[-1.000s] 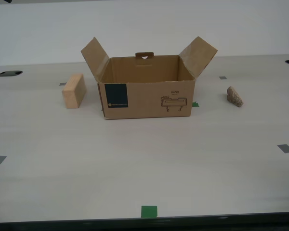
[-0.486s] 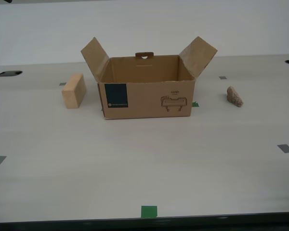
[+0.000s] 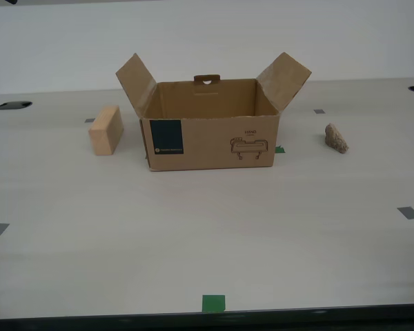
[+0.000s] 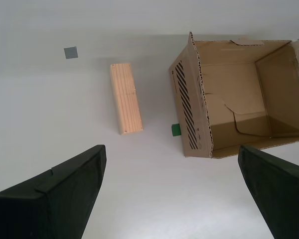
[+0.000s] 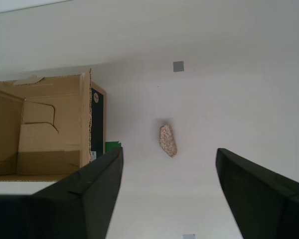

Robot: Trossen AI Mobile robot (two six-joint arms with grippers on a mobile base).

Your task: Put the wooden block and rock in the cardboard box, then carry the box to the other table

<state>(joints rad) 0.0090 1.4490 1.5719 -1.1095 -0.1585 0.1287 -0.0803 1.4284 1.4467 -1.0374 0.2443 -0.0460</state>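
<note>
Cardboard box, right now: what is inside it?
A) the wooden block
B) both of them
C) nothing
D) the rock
C: the cardboard box shows a bare interior in both wrist views, while the wooden block sits on the table toward the exterior view's left of it and the rock toward the exterior view's right.

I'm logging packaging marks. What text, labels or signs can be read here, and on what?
Small word above the line drawing on the cardboard box: too blurred to read.
White print on the box's dark blue label: too small to read.
Wooden block and rock: no text.
</note>
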